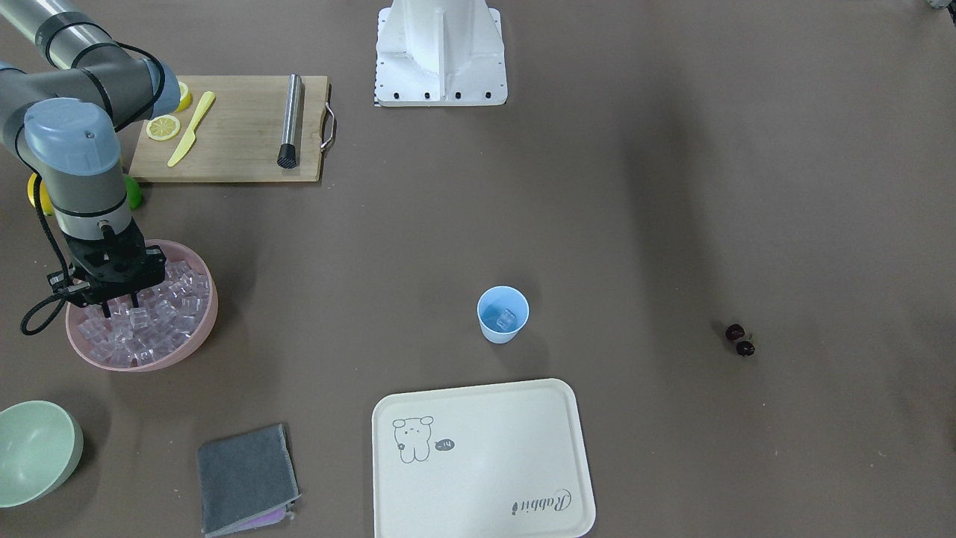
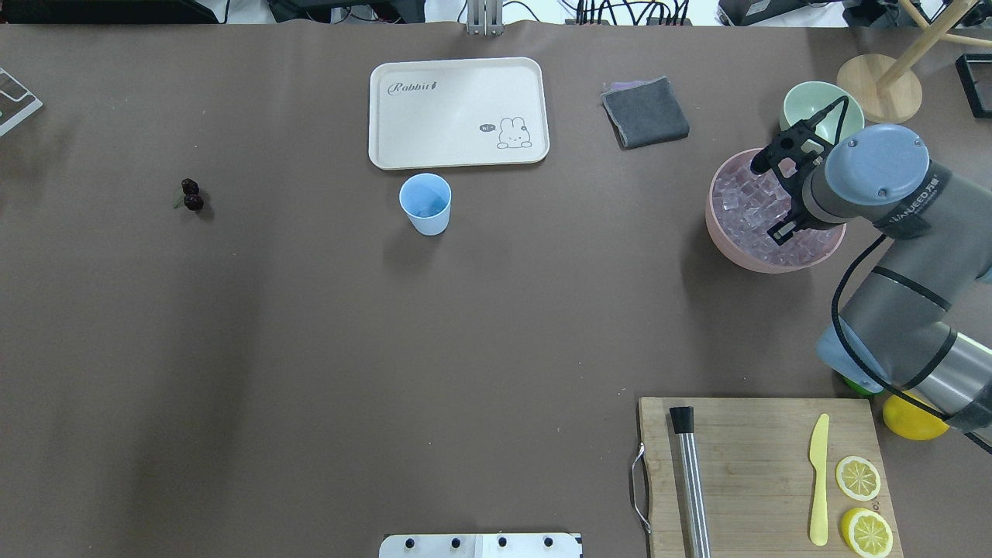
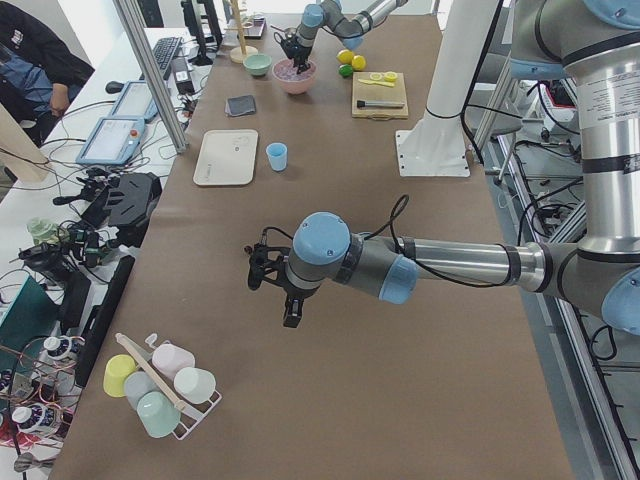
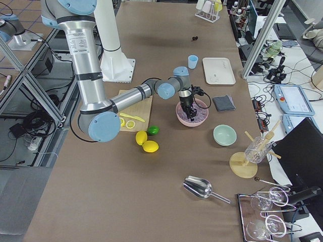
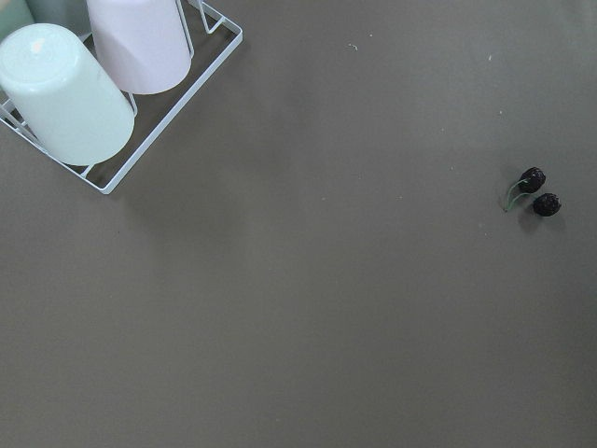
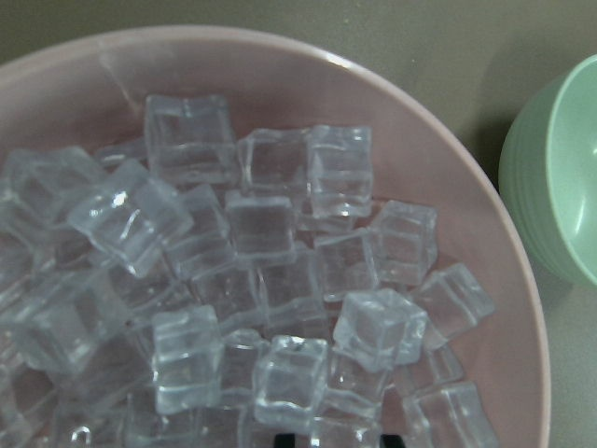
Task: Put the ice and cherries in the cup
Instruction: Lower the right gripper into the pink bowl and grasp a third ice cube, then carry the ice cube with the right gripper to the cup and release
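Right tool [image 1: 119,302]: pointed down into the pink bowl [image 1: 211,310] on the right side of the table [image 1: 597,187]. Its fingers [image 1: 135,300] stood apart, with their tips in among the top cubes and clamped on nothing.
Ice [image 1: 168,310]: a heap of clear cubes filled the pink bowl, directly under and around the right tool. In the right wrist view the cubes [image 6: 261,280] lay packed against each other right up to the dark fingertips at the bottom edge.
Ice in cup: one cube [image 1: 506,319] lay at the bottom of the cup, well apart from both tools.
Cup [image 2: 425,203]: light blue and upright near the middle of the table, well left of the pink bowl. It stood just on the near side of the cream tray [image 2: 457,151].
Cherries [image 2: 191,194]: the joined dark pair lay on the bare table, well left of the cup and far from the right tool.
Left tool [image 3: 262,270]: held above the left end of the table. Whether its fingers were apart or together could not be told. Its wrist view showed the cherries [image 5: 538,193] on the table toward the right edge, apart from the tool.
Green bowl [image 1: 37,448]: just beyond the pink bowl on the far side.
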{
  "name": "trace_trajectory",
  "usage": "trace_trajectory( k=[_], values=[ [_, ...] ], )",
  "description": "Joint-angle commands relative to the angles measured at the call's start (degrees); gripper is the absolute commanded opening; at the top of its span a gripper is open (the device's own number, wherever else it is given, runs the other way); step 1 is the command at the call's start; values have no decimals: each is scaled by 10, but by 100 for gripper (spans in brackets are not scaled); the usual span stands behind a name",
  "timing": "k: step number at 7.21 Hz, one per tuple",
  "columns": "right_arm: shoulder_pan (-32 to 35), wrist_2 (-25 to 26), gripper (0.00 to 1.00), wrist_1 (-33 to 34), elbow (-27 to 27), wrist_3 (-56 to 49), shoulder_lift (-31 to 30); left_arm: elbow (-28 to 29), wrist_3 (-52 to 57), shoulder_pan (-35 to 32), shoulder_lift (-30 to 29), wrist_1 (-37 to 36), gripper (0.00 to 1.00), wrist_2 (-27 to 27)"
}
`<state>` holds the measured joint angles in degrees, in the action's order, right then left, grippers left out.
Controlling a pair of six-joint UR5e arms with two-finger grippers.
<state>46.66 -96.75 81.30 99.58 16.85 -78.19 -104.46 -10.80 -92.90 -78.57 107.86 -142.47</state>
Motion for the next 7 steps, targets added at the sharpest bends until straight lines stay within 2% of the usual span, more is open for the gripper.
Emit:
trace_trajectory(
  k=[1, 3, 4, 5, 7],
  values=[
    [1, -1, 24, 0, 3, 1, 1, -1, 1, 0, 7, 3, 98, 0],
    [13, -15, 23, 1, 18, 2, 5, 0, 0, 0, 9, 14, 98, 0],
    [22, -55, 23, 1, 28, 10, 23, 1, -1, 0, 9, 14, 98, 0],
    [15, -74, 23, 24, 26, 55, 66, 2, -1, 0, 9, 14, 98, 0],
    [-53, -70, 23, 109, 11, 221, 210, 4, 0, 2, 9, 14, 98, 1]
  ],
)
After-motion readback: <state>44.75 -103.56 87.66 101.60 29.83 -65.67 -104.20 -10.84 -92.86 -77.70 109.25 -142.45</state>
